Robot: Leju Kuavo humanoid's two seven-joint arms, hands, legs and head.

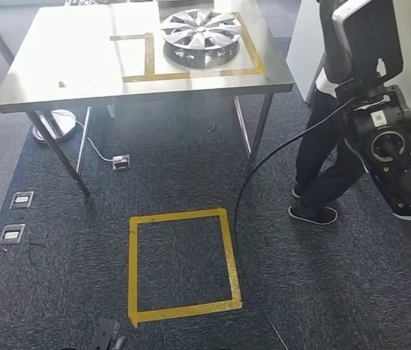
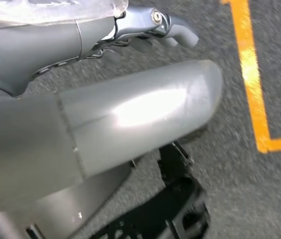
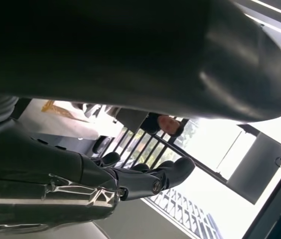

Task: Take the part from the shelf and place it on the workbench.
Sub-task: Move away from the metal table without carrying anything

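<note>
Part: wheel cover (image 1: 200, 36) flat on far bench (image 1: 55, 73), inside tape.
L hand (image 2: 139, 30): fingers extended, holding nothing.
R hand (image 3: 142, 179): empty, fingers apart.
Relation: part far ahead of both hands.

Part (image 1: 200, 36): silver multi-spoke wheel cover, lying flat face-up on steel workbench (image 1: 55, 65), upper centre of frame, inside the yellow tape outline (image 1: 149, 55).
</note>
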